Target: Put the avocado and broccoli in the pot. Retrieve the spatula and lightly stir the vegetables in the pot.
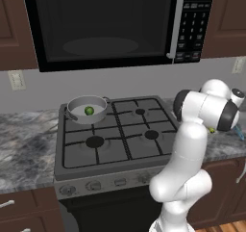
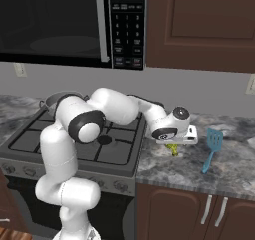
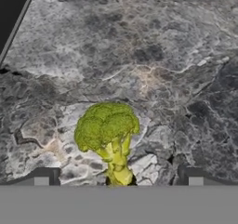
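Note:
The grey pot (image 1: 79, 117) stands on the stove's back left burner, and the dark green avocado (image 1: 89, 110) lies inside it. On the counter right of the stove lies the lumpy yellow-green broccoli (image 3: 108, 128), head up in the hand view. My gripper (image 3: 118, 179) hangs directly over it, open, one fingertip (image 3: 46, 176) on each side of the stem and nothing gripped. From the right base view the gripper (image 2: 173, 145) sits just above the broccoli (image 2: 173, 151). The light blue spatula (image 2: 213, 145) lies flat on the counter farther right.
The black gas stove (image 1: 117, 135) has four burners with raised grates. A microwave (image 1: 105, 24) hangs above it and dark cabinets flank it. Grey marbled counter (image 2: 234, 169) spreads on both sides. My arm's elbow reaches across the stove's right side.

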Robot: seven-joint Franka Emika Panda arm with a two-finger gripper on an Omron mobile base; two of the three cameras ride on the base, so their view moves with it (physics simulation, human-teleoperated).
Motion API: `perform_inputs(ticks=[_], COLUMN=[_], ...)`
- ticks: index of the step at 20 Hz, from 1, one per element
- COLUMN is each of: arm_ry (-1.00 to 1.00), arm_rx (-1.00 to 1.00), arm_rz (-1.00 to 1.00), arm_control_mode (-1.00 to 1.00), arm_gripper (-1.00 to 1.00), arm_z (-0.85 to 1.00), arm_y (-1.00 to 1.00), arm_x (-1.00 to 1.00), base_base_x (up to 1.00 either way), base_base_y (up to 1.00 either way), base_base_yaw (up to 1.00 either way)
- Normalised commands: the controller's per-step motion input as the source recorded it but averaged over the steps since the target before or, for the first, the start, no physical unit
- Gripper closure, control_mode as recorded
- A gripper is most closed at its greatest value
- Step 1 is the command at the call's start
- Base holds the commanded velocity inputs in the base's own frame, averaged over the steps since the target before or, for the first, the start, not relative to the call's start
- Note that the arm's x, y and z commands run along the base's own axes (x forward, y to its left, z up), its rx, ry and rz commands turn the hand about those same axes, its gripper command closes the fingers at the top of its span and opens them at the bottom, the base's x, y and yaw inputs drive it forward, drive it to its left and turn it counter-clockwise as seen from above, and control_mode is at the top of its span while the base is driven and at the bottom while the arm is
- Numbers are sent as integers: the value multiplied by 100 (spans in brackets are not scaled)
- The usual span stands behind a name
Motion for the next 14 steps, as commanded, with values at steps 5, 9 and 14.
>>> perform_inputs(ticks=[5,9,14], arm_ry=[3,8,14], arm_rx=[0,1,2], arm_rz=[0,0,0], arm_control_mode=[-100,-100,-100], arm_gripper=[-100,-100,-100], arm_z=[-5,-15,-28], arm_y=[0,4,12], arm_x=[26,13,0], base_base_x=[0,0,0], base_base_y=[0,0,0], base_base_yaw=[0,0,0])
